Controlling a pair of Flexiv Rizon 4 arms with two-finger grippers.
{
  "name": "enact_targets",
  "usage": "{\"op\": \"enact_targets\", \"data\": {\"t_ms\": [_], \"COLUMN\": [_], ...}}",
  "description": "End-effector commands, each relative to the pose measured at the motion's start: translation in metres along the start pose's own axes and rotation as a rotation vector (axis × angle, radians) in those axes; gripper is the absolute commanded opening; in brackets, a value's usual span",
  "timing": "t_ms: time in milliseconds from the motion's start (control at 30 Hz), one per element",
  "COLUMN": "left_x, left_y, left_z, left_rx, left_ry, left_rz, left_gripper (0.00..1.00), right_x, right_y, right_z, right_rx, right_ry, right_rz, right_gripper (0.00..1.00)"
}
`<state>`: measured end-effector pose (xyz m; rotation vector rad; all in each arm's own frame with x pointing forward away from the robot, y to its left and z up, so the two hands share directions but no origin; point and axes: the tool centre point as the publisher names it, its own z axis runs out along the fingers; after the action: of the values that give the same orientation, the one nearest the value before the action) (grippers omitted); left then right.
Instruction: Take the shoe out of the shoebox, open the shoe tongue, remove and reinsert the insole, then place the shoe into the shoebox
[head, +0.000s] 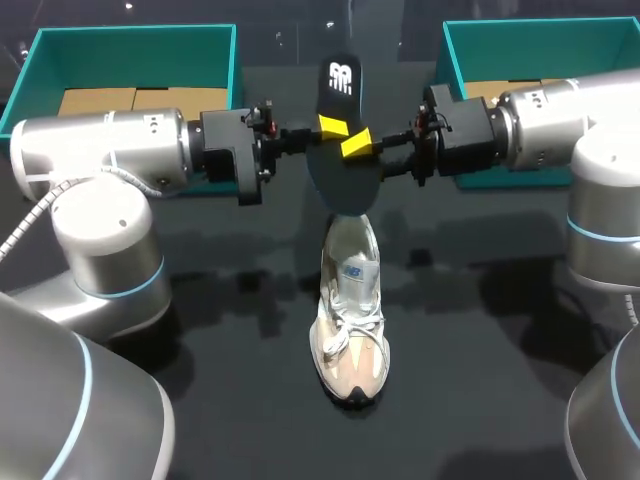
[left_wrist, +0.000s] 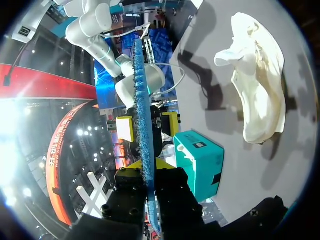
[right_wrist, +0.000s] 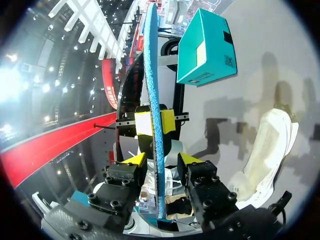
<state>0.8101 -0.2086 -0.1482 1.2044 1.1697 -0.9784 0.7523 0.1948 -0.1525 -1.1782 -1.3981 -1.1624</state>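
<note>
Over the desk (head: 480, 400) my left jaws clench the insole (head: 340, 85) upright, right jaws released around it, shoe (head: 352, 300) directly beneath.

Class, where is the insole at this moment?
Head view: the insole hangs mid-table in the left gripper, right gripper at its other side, above the shoe.

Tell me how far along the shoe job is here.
Done: shoe sits on the table, insole is out. In hand: left gripper clamps the insole above the shoe; right gripper straddles it, apparently open. Remaining: reinserting the insole, returning the shoe to the teal shoebox.
</note>
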Motion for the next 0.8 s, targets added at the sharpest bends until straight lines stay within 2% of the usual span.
{"op": "enact_targets", "data": {"t_ms": [33,200,267,300,533,567,600,633,667,800], "left_x": [0.001,0.001,0.001,0.001,0.003,0.003,0.003,0.003,0.003,0.006], "left_y": [-0.001,-0.002,-0.002,-0.002,-0.003,-0.003,-0.004,-0.005,-0.006,-0.009], "left_z": [0.003,0.003,0.003,0.004,0.004,0.004,0.002,-0.001,-0.004,-0.023], "left_rx": [-0.002,-0.004,-0.005,-0.006,-0.013,-0.015,-0.017,-0.021,-0.027,-0.038], "left_ry": [-0.003,-0.002,-0.002,-0.003,0.006,0.012,0.018,0.026,0.036,0.083], "left_rz": [0.006,0.011,0.013,0.014,0.011,0.008,0.003,-0.002,-0.012,-0.075], "left_gripper": [0.0,0.0,0.0,0.0,0.0,0.11,0.45,0.93,1.0,1.0], "right_x": [-0.001,-0.001,-0.002,-0.002,-0.002,-0.002,-0.003,-0.003,-0.004,-0.007], "right_y": [0.0,-0.001,-0.001,-0.001,-0.001,-0.001,-0.001,-0.001,-0.001,-0.002], "right_z": [0.002,0.002,0.003,0.003,0.003,0.002,0.001,0.001,0.0,-0.006], "right_rx": [0.002,0.003,0.004,0.005,0.007,0.006,0.005,0.004,0.002,-0.004], "right_ry": [0.0,0.003,0.004,0.004,0.006,0.007,0.008,0.009,0.011,0.016], "right_rz": [0.002,0.006,0.007,0.008,0.007,0.007,0.007,0.007,0.007,0.004], "right_gripper": [0.33,0.2,0.04,0.0,0.0,0.0,0.0,0.0,0.0,0.0]}}
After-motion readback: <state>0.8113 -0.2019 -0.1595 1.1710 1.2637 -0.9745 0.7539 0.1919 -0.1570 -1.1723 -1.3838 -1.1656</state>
